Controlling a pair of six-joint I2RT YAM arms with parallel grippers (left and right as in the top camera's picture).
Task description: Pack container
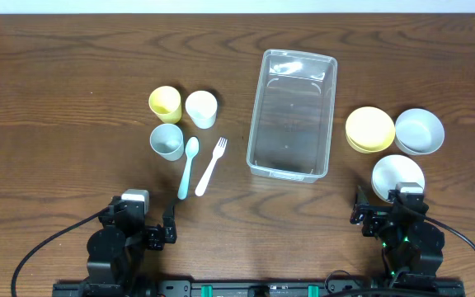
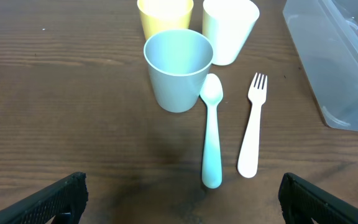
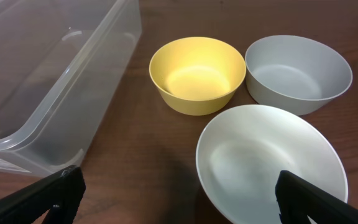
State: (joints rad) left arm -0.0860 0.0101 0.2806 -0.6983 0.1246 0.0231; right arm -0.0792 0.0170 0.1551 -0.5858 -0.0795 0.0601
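In the left wrist view, the left gripper (image 2: 182,199) was held wide open, and nothing was held between its two black fingers (image 2: 61,198). A pale blue cup (image 2: 178,68) was seen straight ahead of it on the brown wooden table (image 2: 55,112). A yellow cup (image 2: 164,15) and a white cup (image 2: 229,28) were stood just behind the blue one, farther from the gripper. A pale blue spoon (image 2: 211,137) and a white fork (image 2: 252,130) were laid side by side just ahead of the gripper, a little to its right, with their handles pointed back at it. The spoon's bowl was touching the blue cup, or very nearly. The clear container (image 2: 340,62) was seen ahead and far to the right, well apart from the fingers.

In the right wrist view, the right gripper (image 3: 179,199) was also held wide open, with nothing held. A white bowl (image 3: 266,162) was seen just in front of it, a little to the right. A yellow bowl (image 3: 197,74) was set farther ahead, and a grey bowl (image 3: 297,71) was set ahead and to the right, beside the yellow one. The container was placed ahead and to the left, near the yellow bowl but not touching it.

In the overhead view, the container was placed ahead of both grippers, to the right of the left one and to the left of the right one, and the wood was seen through its clear floor
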